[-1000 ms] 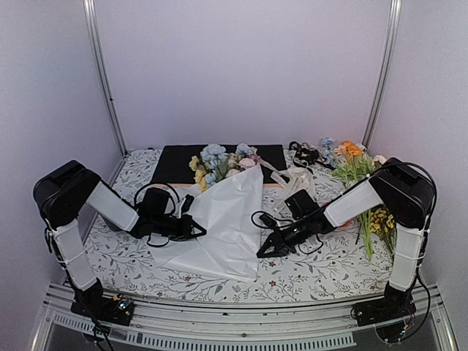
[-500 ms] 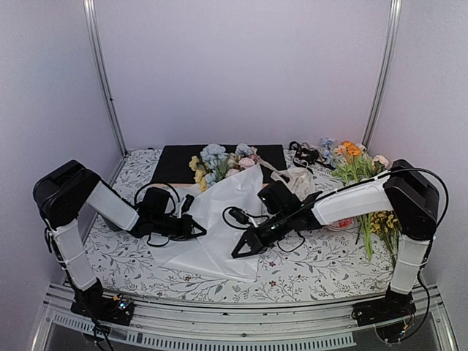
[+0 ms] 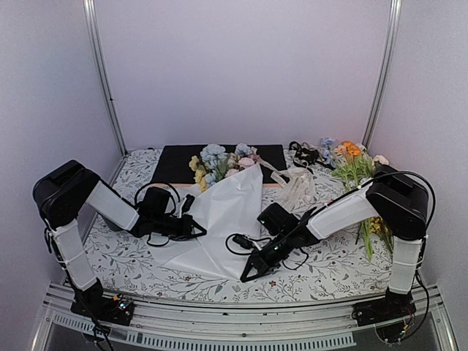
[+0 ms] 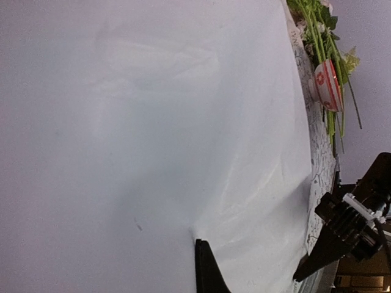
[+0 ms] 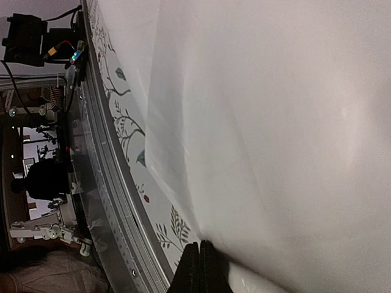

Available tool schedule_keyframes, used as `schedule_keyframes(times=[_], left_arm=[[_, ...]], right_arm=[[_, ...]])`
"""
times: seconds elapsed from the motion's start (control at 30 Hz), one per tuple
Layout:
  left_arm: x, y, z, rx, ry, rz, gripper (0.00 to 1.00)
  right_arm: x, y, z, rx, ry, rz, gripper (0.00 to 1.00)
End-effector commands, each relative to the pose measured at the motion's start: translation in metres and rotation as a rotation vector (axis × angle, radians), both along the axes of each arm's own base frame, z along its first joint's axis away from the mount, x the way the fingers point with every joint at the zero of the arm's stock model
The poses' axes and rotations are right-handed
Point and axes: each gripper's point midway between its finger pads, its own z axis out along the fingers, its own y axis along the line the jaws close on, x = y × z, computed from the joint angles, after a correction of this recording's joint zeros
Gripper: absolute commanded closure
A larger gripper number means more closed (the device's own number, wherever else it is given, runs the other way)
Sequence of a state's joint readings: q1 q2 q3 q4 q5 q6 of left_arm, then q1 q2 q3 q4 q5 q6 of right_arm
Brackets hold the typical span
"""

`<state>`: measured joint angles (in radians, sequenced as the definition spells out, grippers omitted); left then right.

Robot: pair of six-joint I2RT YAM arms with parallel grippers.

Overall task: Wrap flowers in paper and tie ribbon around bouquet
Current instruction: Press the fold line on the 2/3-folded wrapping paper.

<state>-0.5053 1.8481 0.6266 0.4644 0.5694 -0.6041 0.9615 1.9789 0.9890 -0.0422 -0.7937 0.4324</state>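
White paper [image 3: 227,219] on floral tablecloth [image 3: 329,272]; pale walls [image 3: 241,73].

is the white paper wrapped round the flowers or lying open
Draped, not wrapped: the paper lies loose and wide over the flowers, only blooms showing.

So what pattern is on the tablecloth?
The tablecloth is white with grey leafy vines and tiny red flowers; clearest from the top external view.

Flowers [image 3: 219,162] lie on the paper [image 3: 219,227], far end; left gripper [image 3: 196,228] at its left, right gripper [image 3: 246,276] at its near corner
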Motion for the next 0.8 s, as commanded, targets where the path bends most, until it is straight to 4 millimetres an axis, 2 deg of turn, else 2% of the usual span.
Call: schedule_keyframes(times=[0.0, 0.07, 0.23, 0.3, 0.37, 0.43, 0.53, 0.6, 0.67, 0.77], left_arm=[[-0.022, 0.028, -0.047, 0.166, 0.139, 0.044, 1.0], [-0.021, 0.028, -0.048, 0.164, 0.139, 0.043, 1.0], [-0.022, 0.028, -0.048, 0.165, 0.14, 0.042, 1.0], [-0.023, 0.029, -0.048, 0.168, 0.141, 0.044, 1.0], [-0.023, 0.029, -0.048, 0.168, 0.141, 0.044, 1.0], [-0.023, 0.03, -0.047, 0.168, 0.139, 0.045, 1.0], [-0.023, 0.03, -0.047, 0.168, 0.14, 0.044, 1.0], [-0.024, 0.029, -0.047, 0.165, 0.143, 0.042, 1.0], [-0.024, 0.029, -0.047, 0.167, 0.142, 0.038, 1.0], [-0.025, 0.03, -0.047, 0.173, 0.14, 0.036, 1.0]], right_arm=[[-0.033, -0.034, -0.003, -0.09, 0.044, 0.054, 1.0], [-0.022, -0.034, 0.014, -0.047, 0.012, 0.056, 1.0], [0.035, -0.022, 0.067, 0.141, -0.048, -0.002, 1.0], [0.055, -0.018, 0.07, 0.17, -0.071, -0.031, 1.0], [0.075, -0.024, 0.048, 0.096, -0.045, -0.094, 1.0], [0.083, -0.031, 0.023, 0.047, -0.027, -0.108, 1.0], [0.097, -0.031, 0.004, 0.009, -0.04, -0.129, 1.0], [0.117, -0.034, -0.01, -0.06, -0.074, -0.185, 1.0], [0.141, -0.047, -0.024, -0.146, -0.085, -0.289, 1.0], [0.165, -0.082, -0.037, -0.277, -0.091, -0.465, 1.0]])
